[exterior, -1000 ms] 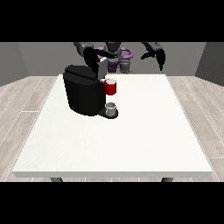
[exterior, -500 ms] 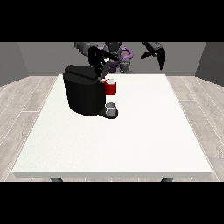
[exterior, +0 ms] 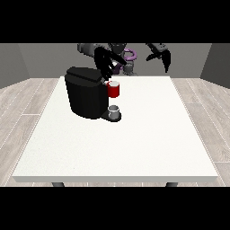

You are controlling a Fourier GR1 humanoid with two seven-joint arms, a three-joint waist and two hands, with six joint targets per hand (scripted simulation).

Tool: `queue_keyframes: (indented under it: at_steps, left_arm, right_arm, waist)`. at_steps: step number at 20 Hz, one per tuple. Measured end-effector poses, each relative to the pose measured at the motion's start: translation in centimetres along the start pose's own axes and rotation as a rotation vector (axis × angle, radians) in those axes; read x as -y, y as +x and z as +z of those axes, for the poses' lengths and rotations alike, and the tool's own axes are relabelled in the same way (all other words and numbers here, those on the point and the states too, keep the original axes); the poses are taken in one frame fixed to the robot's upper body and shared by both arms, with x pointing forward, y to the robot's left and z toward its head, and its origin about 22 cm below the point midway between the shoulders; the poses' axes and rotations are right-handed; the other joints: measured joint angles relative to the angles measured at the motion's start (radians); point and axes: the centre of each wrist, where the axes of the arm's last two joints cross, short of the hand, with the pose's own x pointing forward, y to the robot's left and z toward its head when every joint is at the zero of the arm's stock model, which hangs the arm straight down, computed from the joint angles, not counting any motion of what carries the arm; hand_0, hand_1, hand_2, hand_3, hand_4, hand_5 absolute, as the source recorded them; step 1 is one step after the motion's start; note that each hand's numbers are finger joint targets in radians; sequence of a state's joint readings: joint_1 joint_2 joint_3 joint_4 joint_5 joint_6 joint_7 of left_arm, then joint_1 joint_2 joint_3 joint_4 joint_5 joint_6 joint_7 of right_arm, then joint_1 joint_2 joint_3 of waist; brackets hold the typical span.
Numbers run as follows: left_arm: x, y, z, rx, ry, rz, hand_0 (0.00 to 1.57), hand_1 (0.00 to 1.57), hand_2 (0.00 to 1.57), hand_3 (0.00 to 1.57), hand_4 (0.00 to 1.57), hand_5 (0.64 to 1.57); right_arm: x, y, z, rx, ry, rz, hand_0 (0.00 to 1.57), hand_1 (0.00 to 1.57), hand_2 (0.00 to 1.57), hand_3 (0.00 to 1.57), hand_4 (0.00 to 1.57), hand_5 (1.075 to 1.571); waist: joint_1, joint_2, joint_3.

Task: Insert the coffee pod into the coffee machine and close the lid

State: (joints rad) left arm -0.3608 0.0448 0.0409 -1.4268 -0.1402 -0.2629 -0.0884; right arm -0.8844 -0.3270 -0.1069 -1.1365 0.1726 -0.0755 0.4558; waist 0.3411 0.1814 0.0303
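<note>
1. You've got the big white table [exterior: 134, 143] filling most of the view, long edge running side to side, with the robot [exterior: 120, 50] small behind its far edge.

2. On the table's far left part stands the black coffee machine [exterior: 85, 93], upright, its lid [exterior: 83, 74] still raised at the front. That lid isn't closed yet.

3. At the machine's front, facing the table's middle, there's a red thing at the machine [exterior: 114, 89], and straight below it a small grey cup-like thing [exterior: 114, 111] sits upright on the machine's base. That grey thing is the mug; the pod is in the machine's holder, there at the red thing.

4. The hand at the view's left [exterior: 106, 64] hangs right over the lid's near corner and the red thing, fingers pointing down and spread apart. Nothing shows held in them; whether the tips touch the machine, you can't tell.

5. The hand at the view's right [exterior: 162, 56] is up in the air, well apart from the machine, fingers hanging down, relaxed, holding nothing.
</note>
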Motion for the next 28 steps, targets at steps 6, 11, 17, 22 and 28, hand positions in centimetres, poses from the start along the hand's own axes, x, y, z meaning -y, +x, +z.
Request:
queue_keyframes:
  at_steps: [6, 11, 17, 22, 28]
  left_arm:
    - [0.5, 1.2, -1.4, 0.057, -0.05, -0.006, 0.0, 0.0, 0.0, 0.0, 0.44, 1.571]
    - [0.7, 2.6, -2.6, 0.101, -0.078, -0.016, 0.0, 0.0, 0.0, 0.0, 0.43, 1.571]
    - [0.2, 3.9, -3.2, 0.146, -0.079, -0.015, 0.0, 0.0, 0.0, 0.0, 0.0, 1.571]
    - [-0.7, 4.0, -2.8, 0.161, -0.083, -0.012, 0.0, 0.0, 0.0, 0.0, 0.33, 1.571]
    - [-1.8, 3.8, -2.6, 0.148, -0.057, -0.008, 0.0, 0.0, 0.0, 0.0, 0.35, 1.571]
  right_arm:
    - [2.1, 3.2, 0.6, -0.009, -0.073, -0.011, 0.0, 0.0, 0.0, 0.0, 0.0, 1.571]
    - [-0.5, 8.5, 1.5, 0.283, 0.016, 0.013, 0.0, 0.0, 0.0, 0.0, 0.0, 1.571]
    - [-2.2, 10.5, 1.0, 0.421, 0.052, -0.002, 0.0, 0.0, 0.0, 0.0, 0.0, 1.571]
    - [-2.7, 11.4, 0.1, 0.453, 0.063, -0.026, 0.0, 0.0, 0.0, 0.0, 0.1, 1.571]
    - [-4.5, 11.9, -0.3, 0.498, 0.11, -0.051, 0.0, 0.0, 0.0, 0.0, 0.0, 1.571]
  waist:
    - [0.074, 0.051, 0.0079]
    - [0.164, 0.104, -0.0199]
    - [0.189, 0.159, -0.0285]
    - [0.197, 0.185, -0.03]
    - [0.163, 0.182, -0.0307]
